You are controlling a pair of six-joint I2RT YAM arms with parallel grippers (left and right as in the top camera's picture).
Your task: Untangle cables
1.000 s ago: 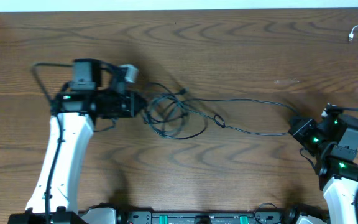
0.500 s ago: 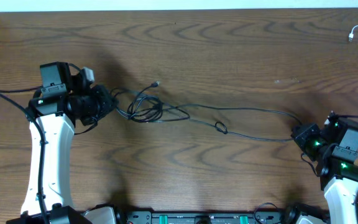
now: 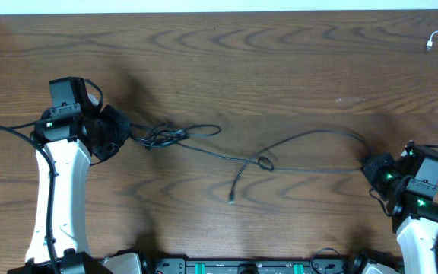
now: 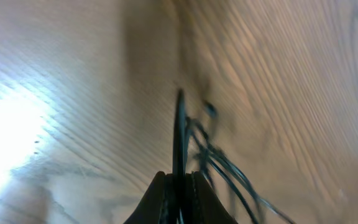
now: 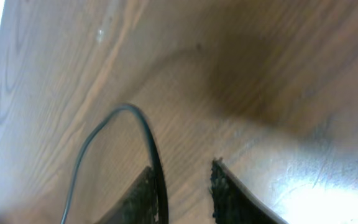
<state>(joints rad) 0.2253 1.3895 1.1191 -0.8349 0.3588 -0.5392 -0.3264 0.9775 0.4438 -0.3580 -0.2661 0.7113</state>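
My left gripper [image 4: 178,182] is clenched on the black cables [image 3: 204,149] at their tangled left end. They trail across the worktop [image 3: 280,68] through a small knot toward my right gripper [image 5: 184,179], whose fingers stand parted with one strand loose between them. A white cable [image 3: 436,36] lies far right.

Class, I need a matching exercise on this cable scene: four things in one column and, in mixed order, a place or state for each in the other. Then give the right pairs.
Column A
1. left hand
2. right hand
3. white cable
4. small knot

Column B
a. far right corner of the table
b. fingers apart
c. shut on the black cables
d. about midway between the two hands

Pairs: 1-c, 2-b, 3-a, 4-d
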